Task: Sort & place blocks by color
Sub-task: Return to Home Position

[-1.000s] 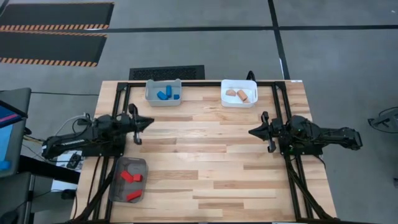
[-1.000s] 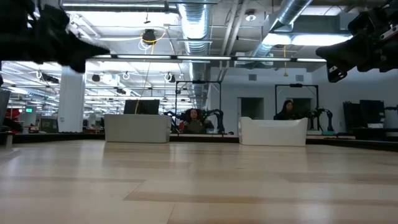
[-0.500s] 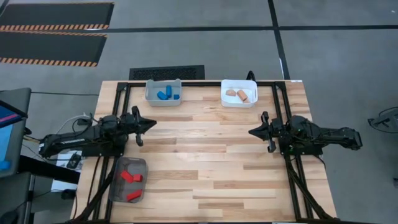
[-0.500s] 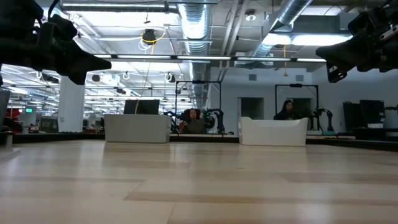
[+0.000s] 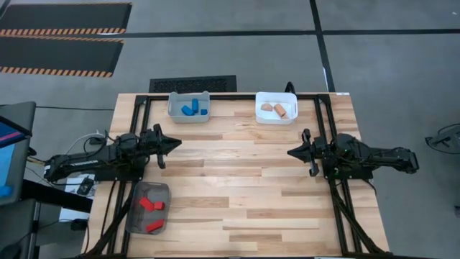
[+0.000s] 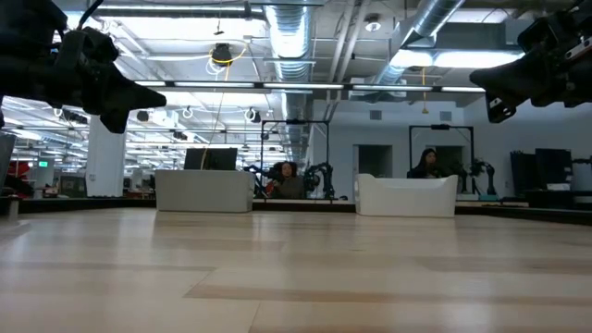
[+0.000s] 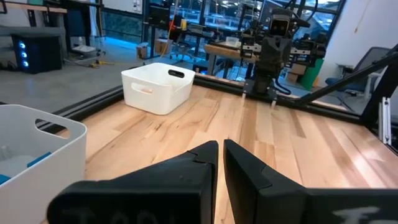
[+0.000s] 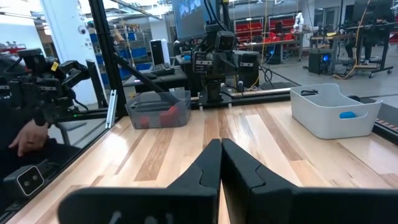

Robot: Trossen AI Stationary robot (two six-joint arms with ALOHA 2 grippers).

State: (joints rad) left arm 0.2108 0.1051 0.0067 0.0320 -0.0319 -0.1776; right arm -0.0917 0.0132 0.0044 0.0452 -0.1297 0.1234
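Seen from above, my left pincer (image 5: 172,144) hangs over the left side of the table (image 5: 237,194). Its two fingers are drawn together and its tip points toward the middle. My right pincer (image 5: 292,152) hangs over the right side with its fingers likewise pressed together. It faces the left one, and the two are well apart.

The blue blocks (image 5: 192,110) lie in the grey bin (image 5: 175,114), at the table edge shown at the top of the high view, on the left arm's side. The tan blocks (image 5: 276,109) lie in the white bin (image 5: 261,116) at that same edge, on the right arm's side. The red blocks (image 5: 149,207) lie in the dark see-through bin (image 5: 132,216), at the opposite edge, just beside my left arm.

In each wrist view, my fingers meet along a thin seam. In the low view, both arms are held above the tabletop, touching none of the bins.
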